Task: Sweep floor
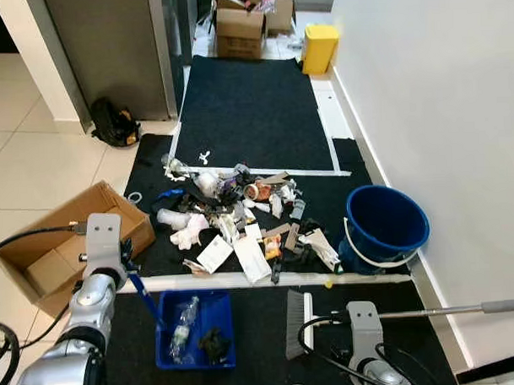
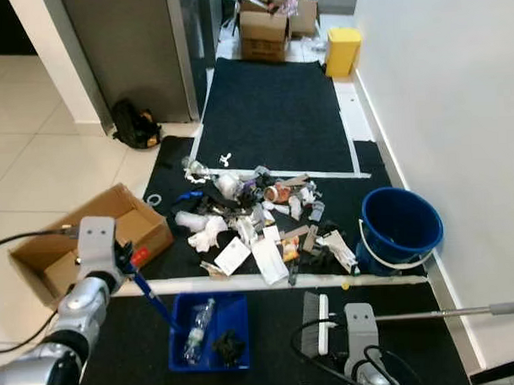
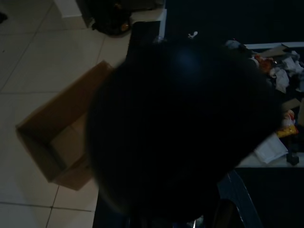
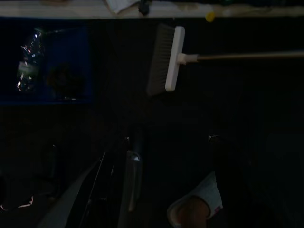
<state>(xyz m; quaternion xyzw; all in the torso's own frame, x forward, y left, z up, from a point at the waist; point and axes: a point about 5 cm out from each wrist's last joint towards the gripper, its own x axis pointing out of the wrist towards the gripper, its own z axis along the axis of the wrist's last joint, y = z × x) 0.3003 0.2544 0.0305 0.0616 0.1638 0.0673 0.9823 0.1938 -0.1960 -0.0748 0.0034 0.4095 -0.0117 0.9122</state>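
A heap of litter (image 1: pixel 241 218), made of paper, wrappers, bottles and card, lies across the dark mat (image 1: pixel 250 108). In front of it on the mat sits a blue dustpan (image 1: pixel 197 328) holding a clear plastic bottle (image 1: pixel 184 320) and a dark clump. Its blue handle (image 1: pixel 144 296) rises to my left gripper (image 1: pixel 127 266), which is shut on it. A broom (image 1: pixel 297 324) with grey bristles and a white head lies to the right of the dustpan, its long handle (image 1: pixel 464 309) pointing at the wall. My right arm's wrist (image 1: pixel 364 324) hangs just in front of the broom.
A blue bucket (image 1: pixel 385 226) stands by the right wall past the litter. An open cardboard box (image 1: pixel 69 241) sits on the tiles at left. Farther off are a black bag (image 1: pixel 113 121), a yellow bin (image 1: pixel 319 48) and stacked boxes (image 1: pixel 240 28). A pale slipper shape (image 4: pixel 194 209) is near my right arm.
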